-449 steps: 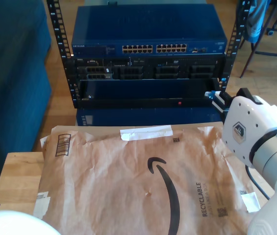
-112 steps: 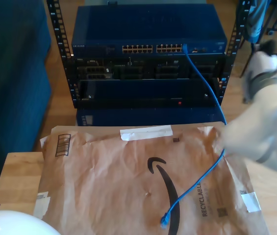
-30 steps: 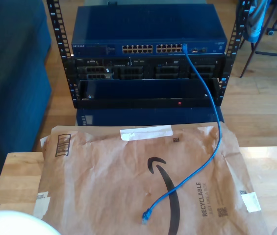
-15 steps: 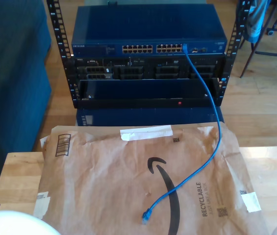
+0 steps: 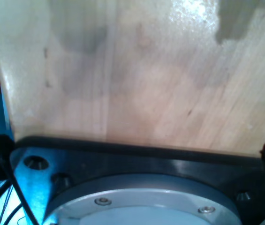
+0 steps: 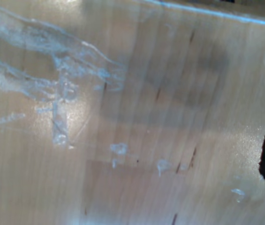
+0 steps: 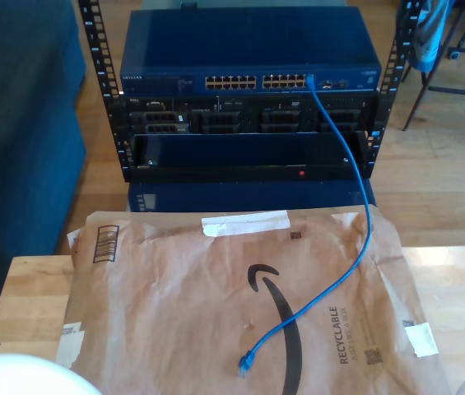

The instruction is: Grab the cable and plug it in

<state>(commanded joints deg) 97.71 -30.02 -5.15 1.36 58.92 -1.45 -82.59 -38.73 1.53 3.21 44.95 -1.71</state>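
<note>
The cable [image 7: 355,185] runs from the switch [image 7: 248,62] onto the paper mailer [image 7: 216,304] covering the wooden table [image 7: 30,296]; both grippers are open.

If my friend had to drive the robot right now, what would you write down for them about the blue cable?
My first gripper and my second gripper: the wrist views look at bare wood, and both are open. Nothing is held between the dark finger edges in the second wrist view.
The long thin bright blue network cable: one end sits at the rightmost port of the blue network switch in the rack. It hangs down onto the brown paper mailer on the wooden table. Its other plug lies loose on the mailer.
Done: one end appears plugged in.
Left: possibly the loose end; otherwise nothing.
</note>
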